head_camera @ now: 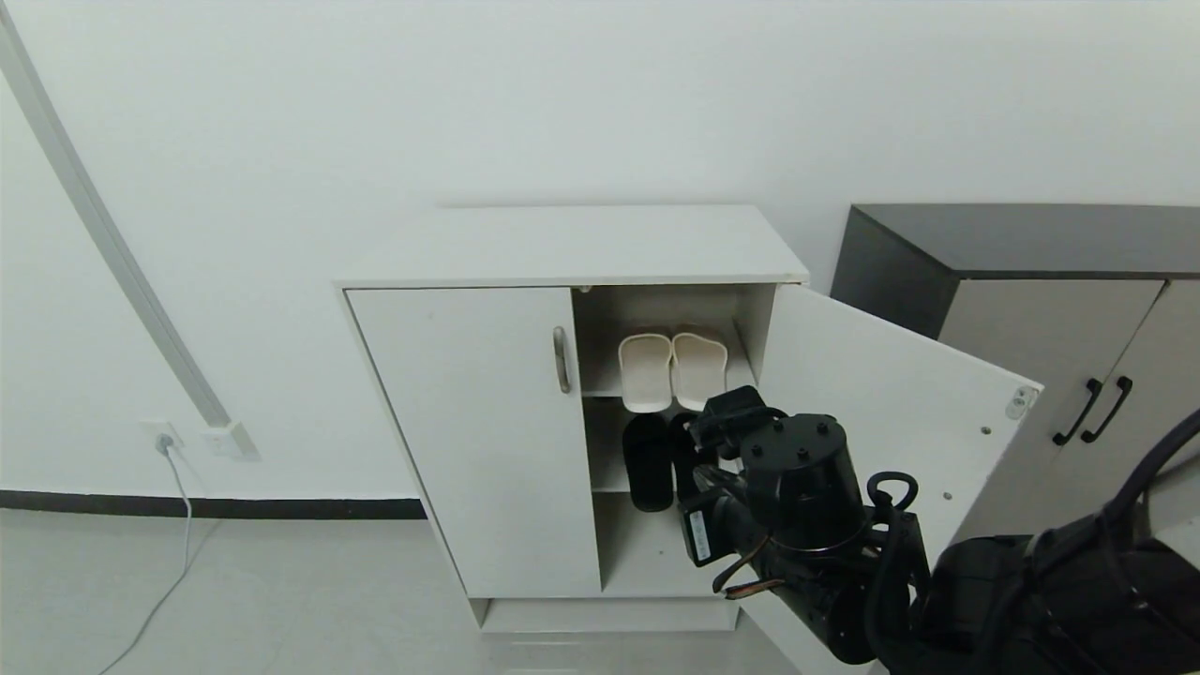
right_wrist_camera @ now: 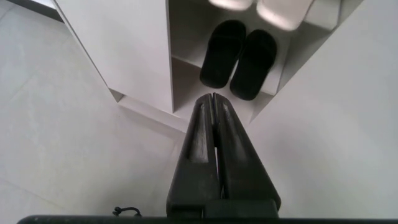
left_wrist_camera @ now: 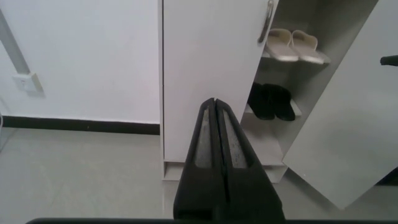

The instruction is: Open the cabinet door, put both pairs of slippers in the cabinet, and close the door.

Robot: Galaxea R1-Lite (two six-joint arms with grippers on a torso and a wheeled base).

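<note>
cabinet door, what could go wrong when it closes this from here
1. The black slippers and white slippers seem to stick out past their shelves, so the cabinet door may catch them and not shut fully.
2. The right gripper, shut, sits in front of the opening, inside the door's swing. The door could hit that arm unless it clears first.

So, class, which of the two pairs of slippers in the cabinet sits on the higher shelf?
The cream pair, on the upper shelf; the black pair lies one level lower.
</note>
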